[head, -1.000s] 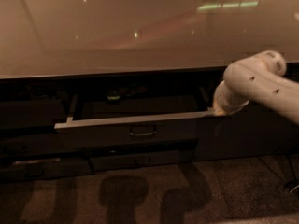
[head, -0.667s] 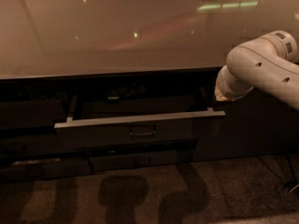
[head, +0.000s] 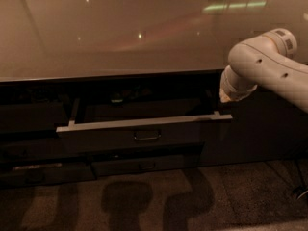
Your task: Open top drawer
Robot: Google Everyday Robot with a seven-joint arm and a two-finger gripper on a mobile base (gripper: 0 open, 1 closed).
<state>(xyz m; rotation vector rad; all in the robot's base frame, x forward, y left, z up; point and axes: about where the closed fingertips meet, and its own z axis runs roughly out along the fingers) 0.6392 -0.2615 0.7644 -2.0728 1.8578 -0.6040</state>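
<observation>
The top drawer [head: 110, 139] stands pulled out from under the counter. Its pale top edge runs from the left to the right corner, and its small loop handle [head: 147, 135] sits in the middle of the dark front. A side rail [head: 74, 112] shows at the left; the inside is dark. My white arm [head: 269, 66] comes in from the right. My gripper [head: 223, 99] is at the arm's lower end, just above the drawer's right corner and apart from it, mostly hidden behind the wrist.
A wide glossy beige countertop [head: 120, 32] overhangs the drawers. A narrower, shorter drawer front [head: 144, 165] sits below the open one. Dark cabinet fronts lie to the right [head: 260, 134]. Speckled carpet [head: 144, 201] with dark shadows fills the foreground.
The arm's end has lifted nearly straight up, off the drawer's right corner. The drawer has stayed pulled out as it was.
</observation>
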